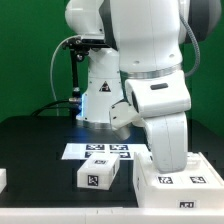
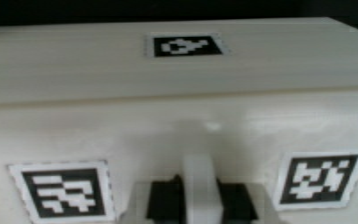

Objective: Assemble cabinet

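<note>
Pincer (image 2: 194, 203), pointing straight down under the arm (image 1: 150, 60), clamps a wall of the cabinet (image 2: 176, 100).

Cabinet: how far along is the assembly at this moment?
Done: little that shows; no added part is visible on the cabinet. In hand: the arm is down over the cabinet, and the wrist view shows the pincer straddling a white ridge; whether it grips is unclear. Left: a small tagged block lies loose beside the marker board, not yet fitted.
</note>
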`<state>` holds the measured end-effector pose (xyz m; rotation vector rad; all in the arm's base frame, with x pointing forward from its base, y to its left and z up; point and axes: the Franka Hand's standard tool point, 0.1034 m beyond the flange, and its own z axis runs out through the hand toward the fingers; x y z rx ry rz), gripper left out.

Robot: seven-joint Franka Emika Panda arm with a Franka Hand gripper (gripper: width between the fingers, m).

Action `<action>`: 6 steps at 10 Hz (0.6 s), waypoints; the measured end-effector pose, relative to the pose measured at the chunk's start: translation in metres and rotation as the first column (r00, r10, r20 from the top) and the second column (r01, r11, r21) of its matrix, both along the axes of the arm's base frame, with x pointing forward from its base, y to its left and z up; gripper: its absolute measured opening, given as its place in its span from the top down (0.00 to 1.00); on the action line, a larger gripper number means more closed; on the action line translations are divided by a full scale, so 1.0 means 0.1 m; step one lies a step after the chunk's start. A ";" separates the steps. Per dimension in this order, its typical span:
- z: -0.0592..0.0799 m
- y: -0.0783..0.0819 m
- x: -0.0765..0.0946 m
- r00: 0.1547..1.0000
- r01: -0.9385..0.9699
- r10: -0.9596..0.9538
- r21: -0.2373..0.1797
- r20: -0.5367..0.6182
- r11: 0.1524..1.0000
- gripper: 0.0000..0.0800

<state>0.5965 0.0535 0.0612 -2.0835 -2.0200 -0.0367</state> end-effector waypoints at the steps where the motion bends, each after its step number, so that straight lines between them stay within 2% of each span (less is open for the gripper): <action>1: -0.01 0.00 0.00 1.000 0.000 0.000 0.000 -0.002 1.000 0.92; 2: -0.02 0.00 -0.01 1.000 0.001 -0.001 0.000 -0.003 1.000 0.69; 3: -0.02 -0.01 -0.01 1.000 0.001 -0.001 0.000 -0.003 1.000 0.52; 4: -0.02 -0.01 -0.01 1.000 0.002 -0.002 0.000 -0.003 1.000 0.52; 6: 0.00 -0.01 -0.02 1.000 0.001 -0.001 0.000 -0.007 1.000 0.09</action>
